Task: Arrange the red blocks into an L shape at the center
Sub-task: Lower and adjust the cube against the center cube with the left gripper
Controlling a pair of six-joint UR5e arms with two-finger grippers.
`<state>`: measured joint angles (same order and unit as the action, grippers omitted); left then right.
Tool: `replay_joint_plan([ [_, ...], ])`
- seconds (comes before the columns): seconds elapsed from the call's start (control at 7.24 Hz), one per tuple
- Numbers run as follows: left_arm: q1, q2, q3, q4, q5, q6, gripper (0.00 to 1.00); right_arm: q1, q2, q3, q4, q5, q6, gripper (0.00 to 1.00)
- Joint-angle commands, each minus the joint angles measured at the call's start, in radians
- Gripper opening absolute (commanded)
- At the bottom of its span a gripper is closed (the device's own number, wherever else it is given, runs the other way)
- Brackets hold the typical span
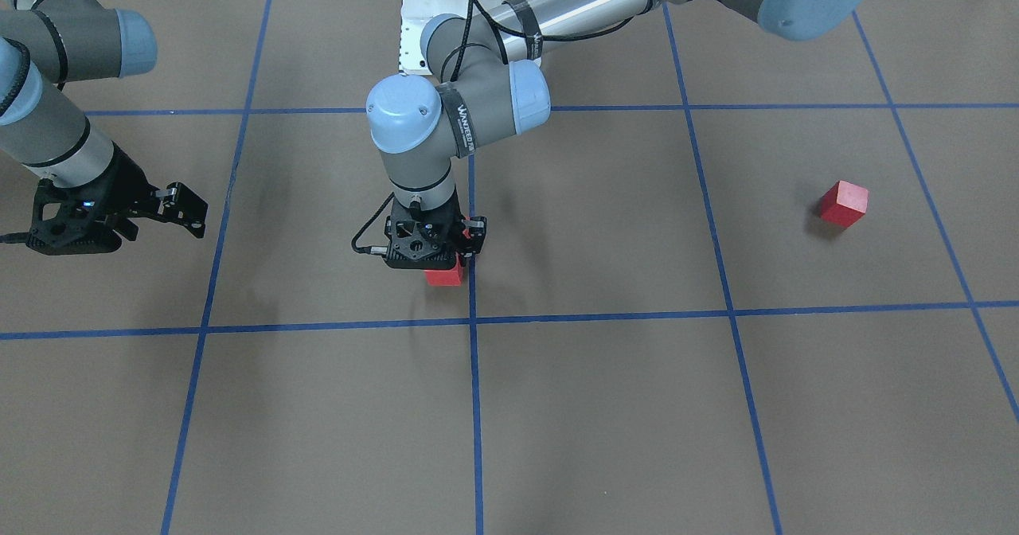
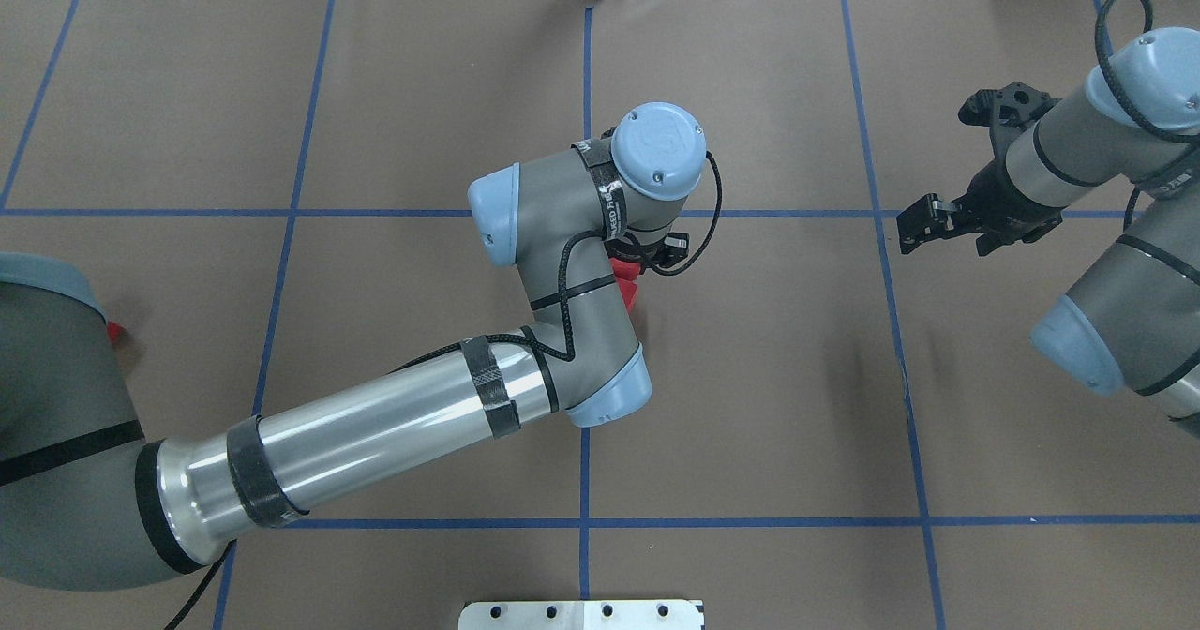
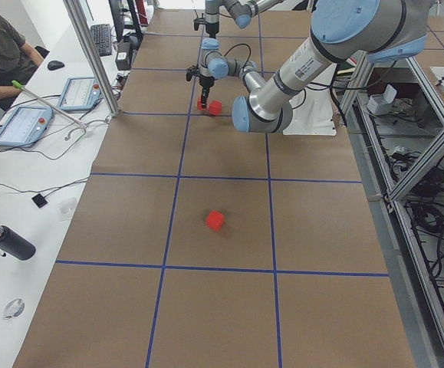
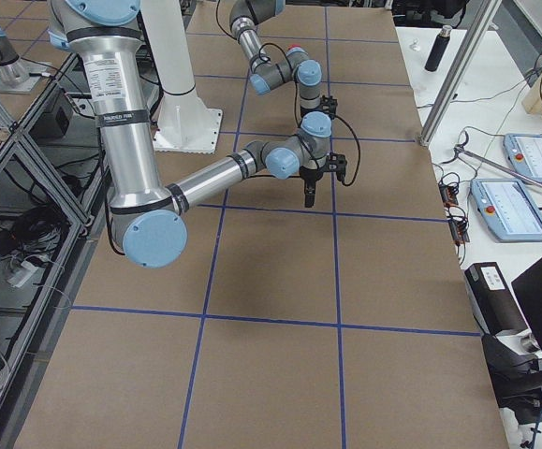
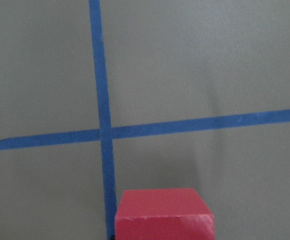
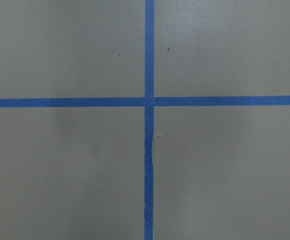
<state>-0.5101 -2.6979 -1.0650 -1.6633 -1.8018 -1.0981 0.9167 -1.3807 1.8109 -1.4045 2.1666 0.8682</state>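
Grey-and-silver arms [image 2: 375, 424], pale blue joint caps [image 2: 658, 150], black cables [image 2: 714, 201], black claws [image 1: 191, 210].

The left arm [image 2: 375, 424] reaches far out, its elbow bent sharply and its wrist turned straight down. The left gripper [image 1: 426, 242] points vertically down, its jaws hidden beneath its own black body. The right arm [image 2: 1087, 133] is folded back at its own side, and the right gripper [image 1: 189, 210] hangs raised, pointing straight down, fingers spread apart
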Motion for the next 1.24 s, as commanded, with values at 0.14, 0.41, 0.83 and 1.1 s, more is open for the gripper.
replay_joint_plan([
  [0.14, -0.001, 0.004, -0.001, 0.000, -0.016, 0.000, 0.00, -0.001, 0.002, -0.001, -0.001, -0.001, 0.000, 1.00],
  [0.41, -0.002, 0.006, -0.001, 0.000, -0.016, 0.000, 0.00, -0.001, 0.002, -0.001, 0.001, -0.002, 0.000, 1.00],
  [0.83, -0.001, 0.056, -0.055, 0.005, -0.018, 0.000, 0.00, -0.001, 0.002, -0.001, -0.001, -0.002, 0.000, 1.00],
  [1.1, -0.004, 0.058, -0.061, 0.010, -0.018, 0.000, 0.00, -0.001, 0.002, -0.001, -0.001, -0.002, 0.000, 1.00],
])
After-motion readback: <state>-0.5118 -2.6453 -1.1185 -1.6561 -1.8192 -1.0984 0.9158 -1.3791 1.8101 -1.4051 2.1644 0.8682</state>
